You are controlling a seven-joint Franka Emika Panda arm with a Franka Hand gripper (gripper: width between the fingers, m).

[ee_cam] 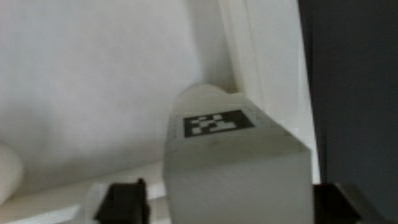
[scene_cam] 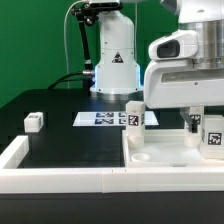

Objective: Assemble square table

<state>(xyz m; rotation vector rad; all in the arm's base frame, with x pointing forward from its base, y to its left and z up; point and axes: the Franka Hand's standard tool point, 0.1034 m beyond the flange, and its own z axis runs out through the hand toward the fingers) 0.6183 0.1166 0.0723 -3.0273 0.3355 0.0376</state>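
Note:
The white square tabletop (scene_cam: 170, 150) lies at the exterior view's right, and in the wrist view it (ee_cam: 89, 70) fills the ground beside the black table. A tagged white table leg (scene_cam: 212, 138) stands at its right edge. My gripper (scene_cam: 203, 128) is lowered over this leg. In the wrist view the leg (ee_cam: 222, 150) fills the space between my two dark fingers (ee_cam: 125, 200), and my gripper (ee_cam: 226, 200) is closing on it. A second tagged leg (scene_cam: 133, 115) stands at the slab's far left corner. A third leg (scene_cam: 35, 122) lies alone on the black surface at the left.
The marker board (scene_cam: 105, 118) lies flat behind the slab, in front of the arm's white base (scene_cam: 113, 70). A long white rail (scene_cam: 60, 178) borders the black surface along the front and left.

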